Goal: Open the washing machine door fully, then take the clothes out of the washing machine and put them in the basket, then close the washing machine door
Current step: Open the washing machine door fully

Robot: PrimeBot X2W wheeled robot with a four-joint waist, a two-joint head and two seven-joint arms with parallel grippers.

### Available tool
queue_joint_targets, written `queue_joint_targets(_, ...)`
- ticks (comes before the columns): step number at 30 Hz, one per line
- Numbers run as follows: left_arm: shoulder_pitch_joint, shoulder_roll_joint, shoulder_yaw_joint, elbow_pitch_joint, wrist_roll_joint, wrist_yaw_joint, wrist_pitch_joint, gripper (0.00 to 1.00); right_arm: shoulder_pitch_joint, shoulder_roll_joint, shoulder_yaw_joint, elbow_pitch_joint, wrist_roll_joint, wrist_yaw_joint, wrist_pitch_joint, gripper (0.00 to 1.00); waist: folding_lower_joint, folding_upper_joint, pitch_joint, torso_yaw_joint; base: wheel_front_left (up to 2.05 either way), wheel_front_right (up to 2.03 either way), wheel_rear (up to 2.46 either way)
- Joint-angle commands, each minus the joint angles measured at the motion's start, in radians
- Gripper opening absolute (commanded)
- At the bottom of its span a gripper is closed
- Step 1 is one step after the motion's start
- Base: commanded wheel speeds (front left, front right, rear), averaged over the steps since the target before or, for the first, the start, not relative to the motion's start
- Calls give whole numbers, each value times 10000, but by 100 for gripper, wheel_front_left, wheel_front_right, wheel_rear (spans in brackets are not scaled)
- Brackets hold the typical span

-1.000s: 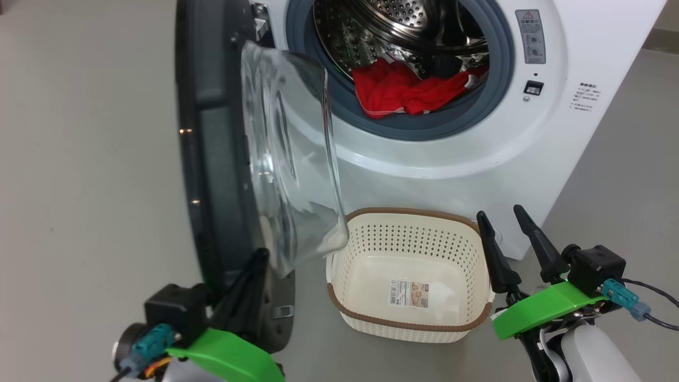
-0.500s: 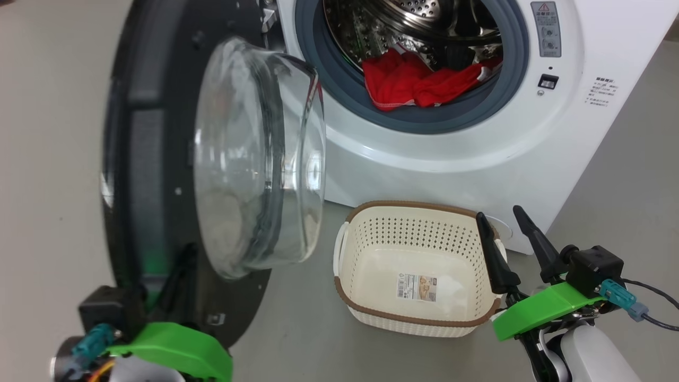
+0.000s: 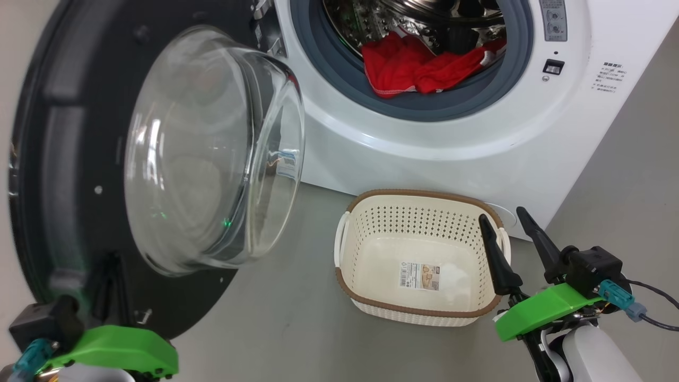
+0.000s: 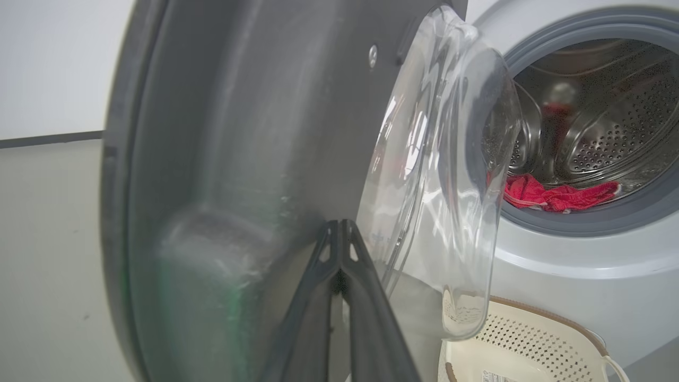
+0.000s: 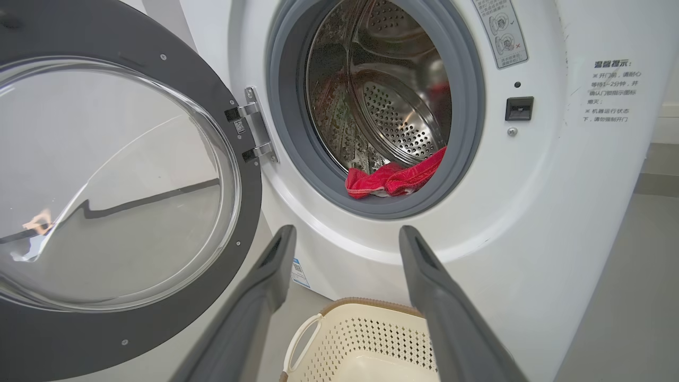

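Observation:
The white washing machine (image 3: 424,159) stands with its door (image 3: 58,132) swung wide to the left, the clear bowl window (image 3: 212,148) facing me. Red clothes (image 3: 408,71) lie at the front of the steel drum, and also show in the wrist views (image 4: 551,196) (image 5: 392,178). The cream basket (image 3: 419,193) sits on the floor below the opening and holds no clothes. My left gripper (image 3: 110,260) is shut, its tips (image 4: 338,224) against the door's inner face (image 4: 238,132) low down. My right gripper (image 3: 502,214) is open beside the basket's right end, holding nothing.
Grey floor (image 3: 276,318) runs between door and basket. The door hinge (image 5: 254,127) sits left of the grey rubber ring (image 5: 467,106). A paper label (image 3: 419,276) lies on the basket bottom. A cable (image 3: 652,318) trails from my right wrist.
The door has swung further open to the left, and my left gripper has moved left with it. The head view has shifted a little. My right gripper stays put.

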Motion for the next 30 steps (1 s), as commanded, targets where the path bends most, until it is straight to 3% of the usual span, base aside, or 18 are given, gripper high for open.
queue_joint_targets(1,-202,295,644,-2,-77,178,-232,0,-286,39,221,-197,-107,63,-65,100,-1,0,31,2,0,0,0)
queue_joint_targets(7,-450,158,963,705,-369,132,-947,0,-291,39,201,-156,-261,63,-65,100,-1,0,116,38,0,0,0)
queue_joint_targets(30,-2360,638,1960,3644,-1115,-126,-2313,0,-345,-168,386,-90,-506,63,-65,100,-1,0,632,103,0,0,0)
